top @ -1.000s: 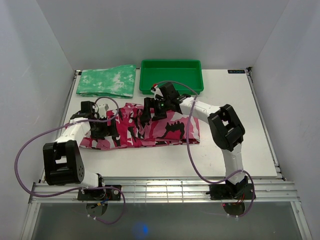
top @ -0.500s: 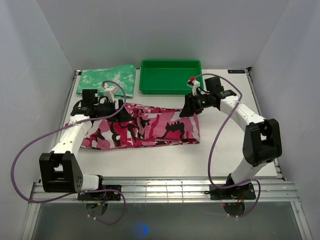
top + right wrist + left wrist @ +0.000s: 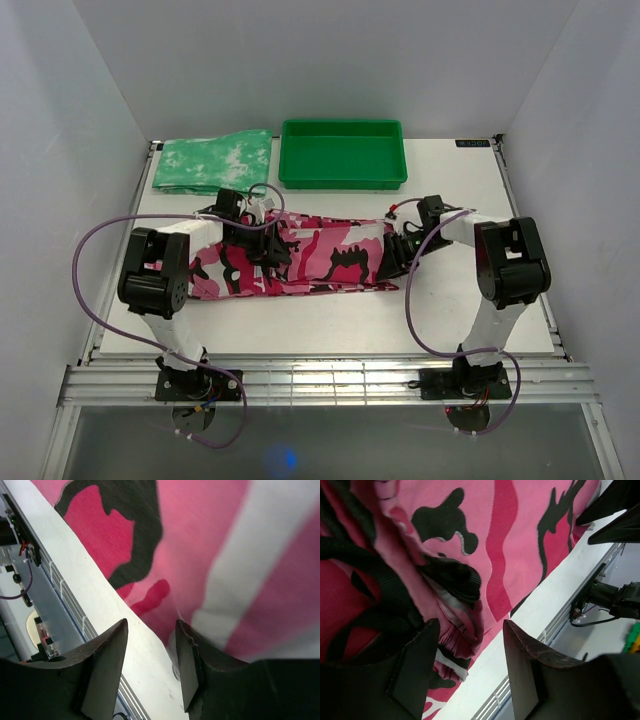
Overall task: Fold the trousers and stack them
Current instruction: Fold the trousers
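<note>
Trousers (image 3: 320,255) lie stretched left-to-right across the mid tabletop (image 3: 300,325). Left jaws apart, straddling a bunched fold beside black straps (image 3: 375,590). Right jaws apart over the right-end edge. Cloth looks light and limp, likely to sag; best pinched at doubled edges, both ends.

The top camera looks down from above and behind the arms and takes in the whole bench (image 3: 300,320). Both wrist cameras hang very near the trousers (image 3: 320,255), looking steeply down. All three views share this cloth and the near edge of the bench.
</note>
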